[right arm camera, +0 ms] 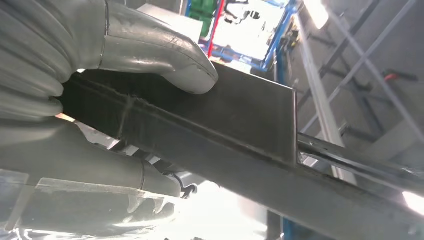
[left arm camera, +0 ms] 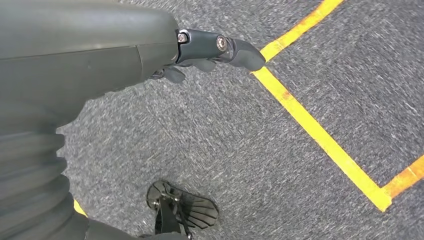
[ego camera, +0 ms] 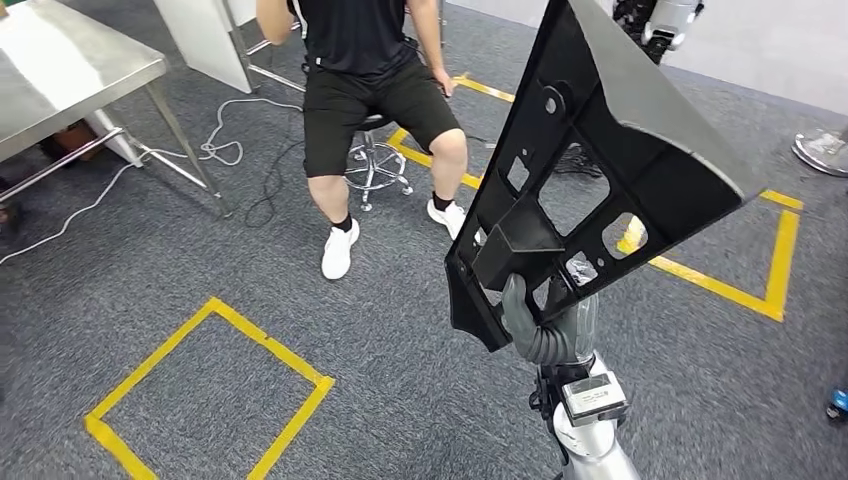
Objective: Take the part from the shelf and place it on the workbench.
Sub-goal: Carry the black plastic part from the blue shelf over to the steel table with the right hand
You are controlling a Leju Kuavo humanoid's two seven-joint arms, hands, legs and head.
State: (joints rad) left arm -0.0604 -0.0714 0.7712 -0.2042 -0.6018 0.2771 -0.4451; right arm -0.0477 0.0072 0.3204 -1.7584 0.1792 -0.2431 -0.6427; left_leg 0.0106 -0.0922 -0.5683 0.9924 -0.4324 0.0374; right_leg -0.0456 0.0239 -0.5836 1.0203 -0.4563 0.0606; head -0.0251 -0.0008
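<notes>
Right, head view: right hand [ego camera: 545,325] grips the black part [ego camera: 600,170] by its lower narrow end, holding it upright over grey carpet, already off the shelf. Steel workbench [ego camera: 60,70] sits far left; a seated person [ego camera: 375,90] is between. Left wrist view: left hand [left arm camera: 210,52] hangs over the carpet holding nothing, fingers loosely out. Right wrist view: thumb [right arm camera: 165,55] presses the part's flat face. Best turn left slowly, keeping the tall part clear of the person.
</notes>
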